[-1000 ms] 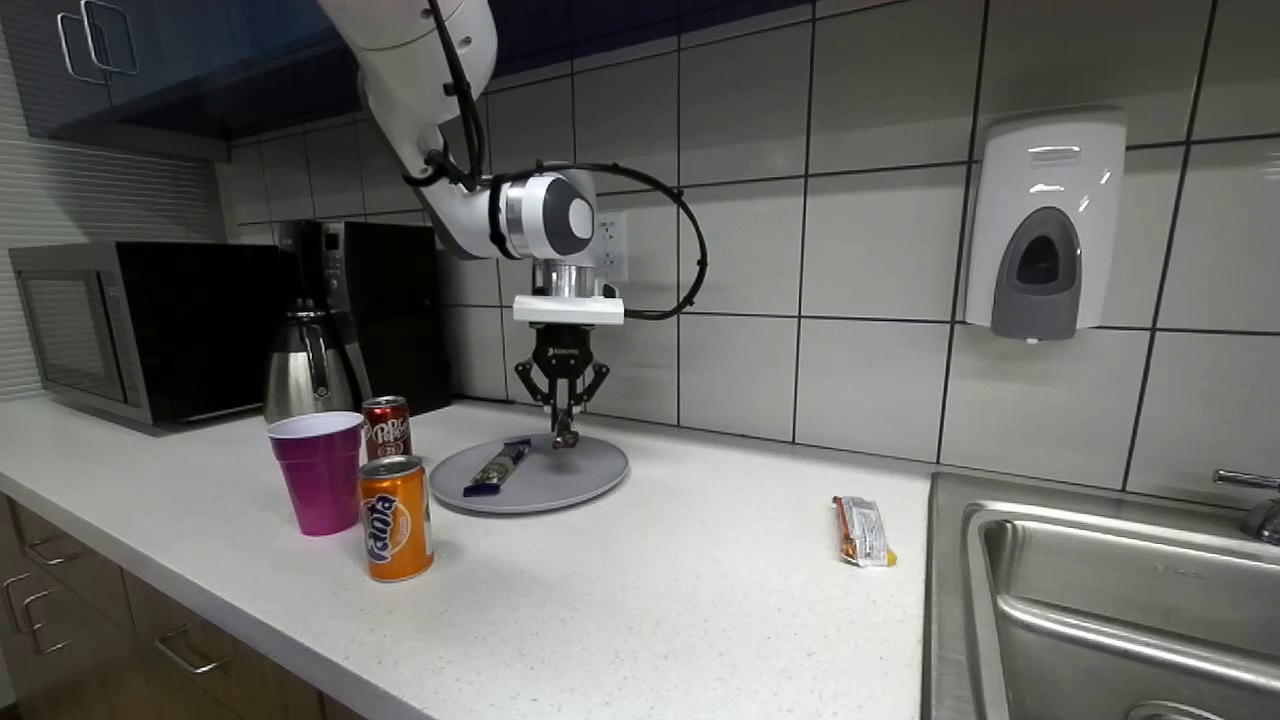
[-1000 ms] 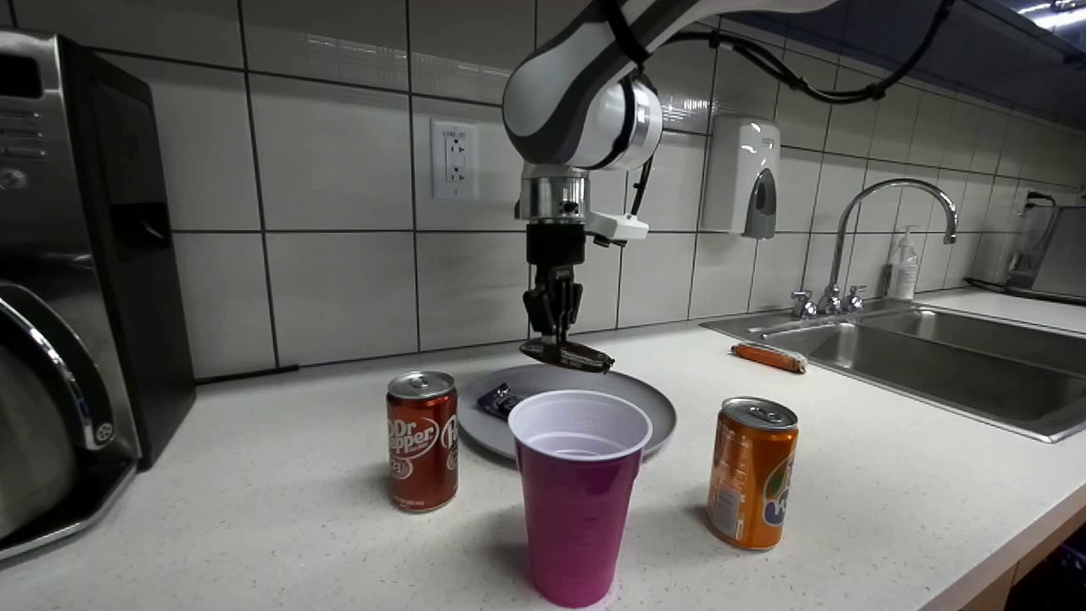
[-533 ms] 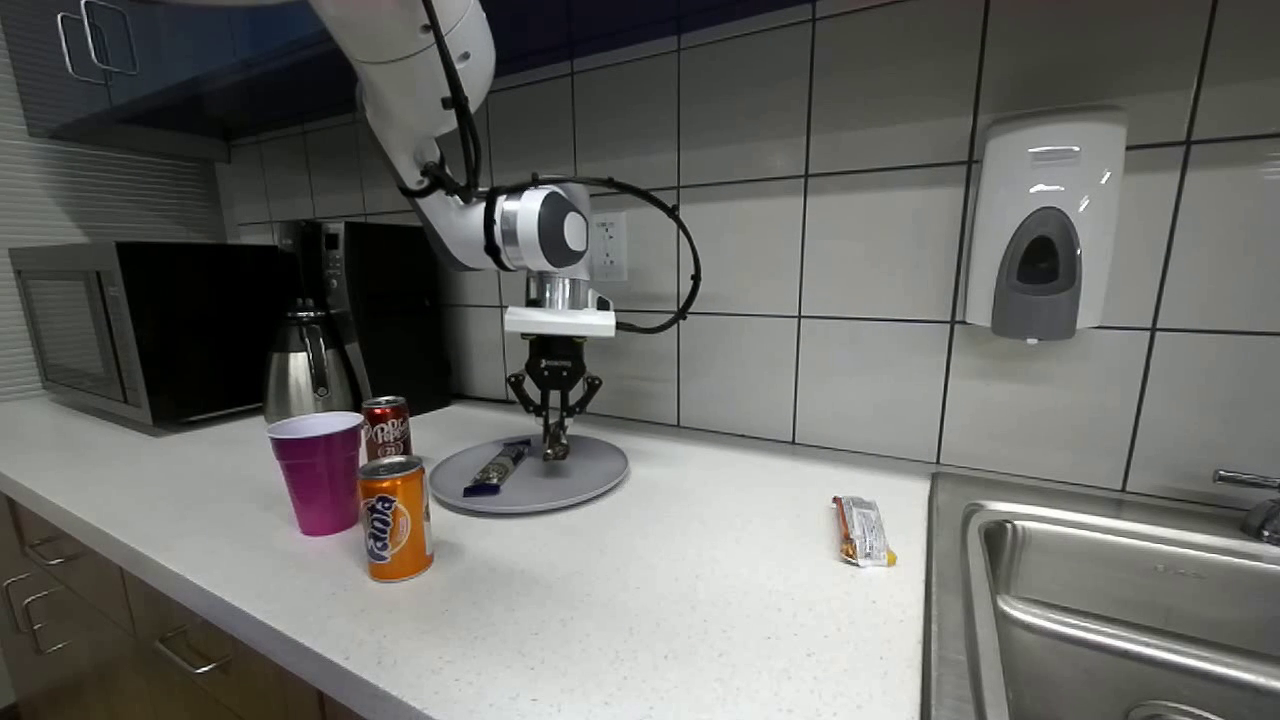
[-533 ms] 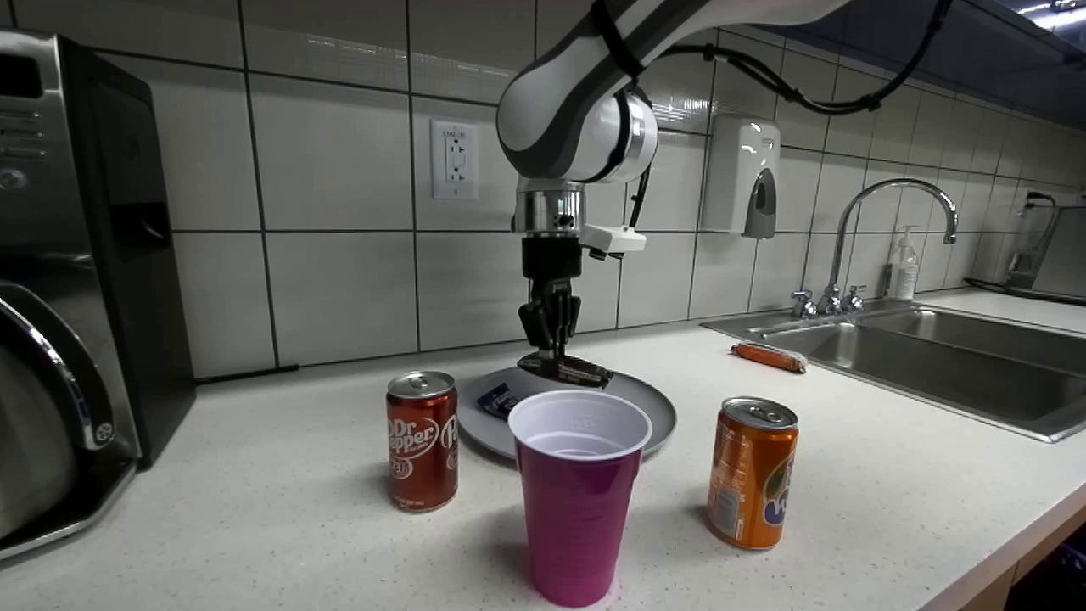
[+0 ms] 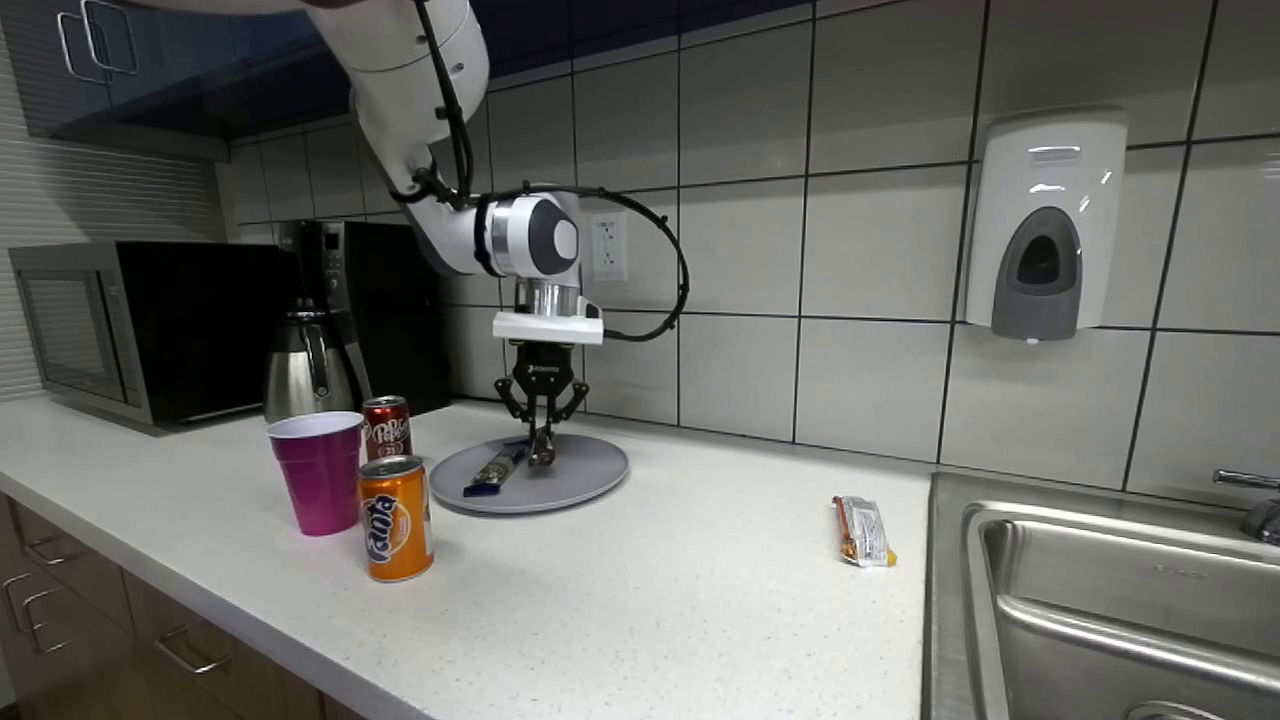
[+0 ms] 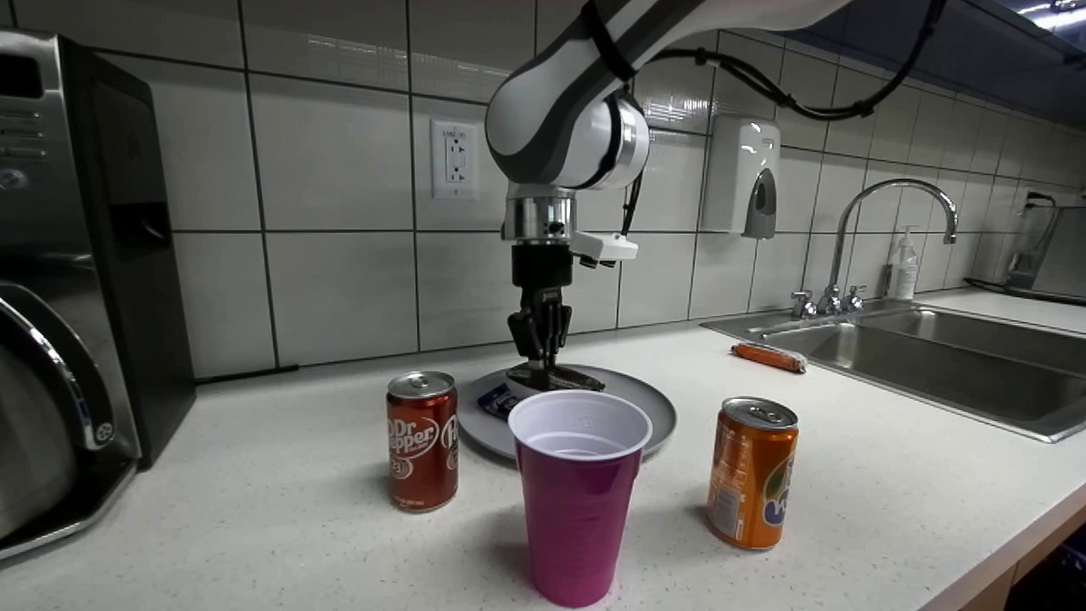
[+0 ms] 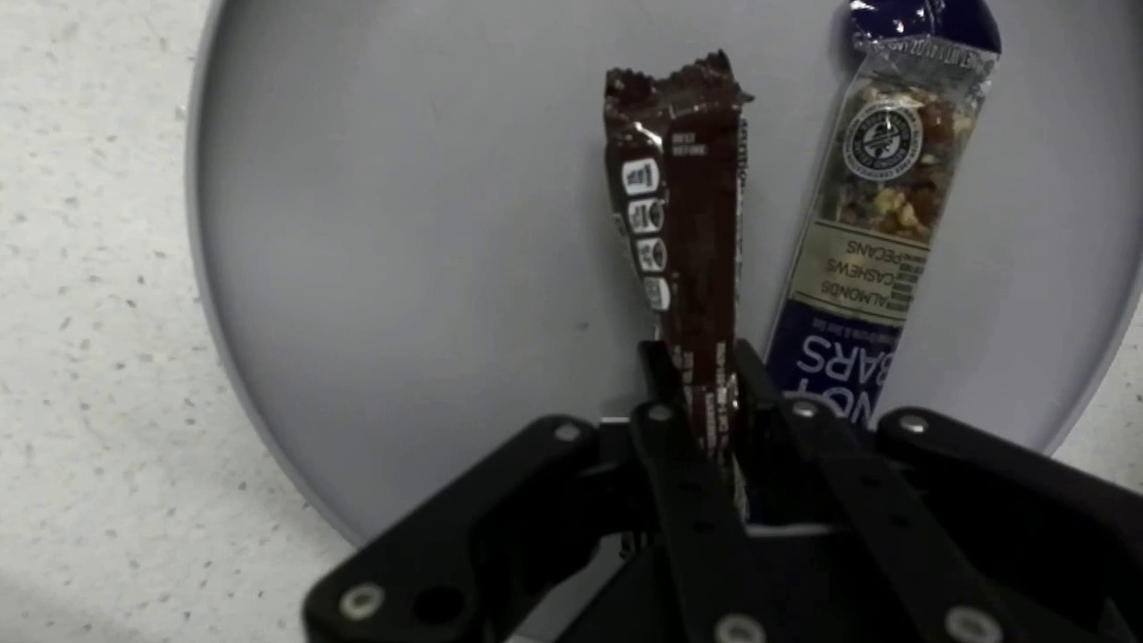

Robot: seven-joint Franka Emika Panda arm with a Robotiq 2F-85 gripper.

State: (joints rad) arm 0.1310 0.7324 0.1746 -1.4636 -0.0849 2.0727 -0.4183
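One brown bar [image 7: 683, 205] is pinched in my pincer [image 7: 703, 357], its wrapper squeezed from both long sides, its crimped end jutting well beyond my tips at the far side of the wrist view. I hold it low over the grey plate [image 7: 402, 268]; whether its underside touches, I cannot tell. To its right in that view a purple-ended nut bar [image 7: 880, 205] lies flat on the plate, slanting in so that the gap to my pincer is narrowest at the near end.

My hold is off-centre: in an exterior view, more of the brown bar reaches out to the right of me than to the left. I cannot be sure it is level, so that longer end might meet the plate first. As I judge it, holding well here means an even, light squeeze, and any move down should be straight and slow, with no drift toward the nut bar. Pressing past contact could crumple the wrapper or tip the plate. If I let go here, a small parting would serve best, since a wide one could shove the nut bar.

In an exterior view the magenta cup [image 6: 577, 518] stands near, in front of the plate, with a red can [image 6: 422, 450] to its left and an orange can [image 6: 752, 484] to its right. I am clear of all three.
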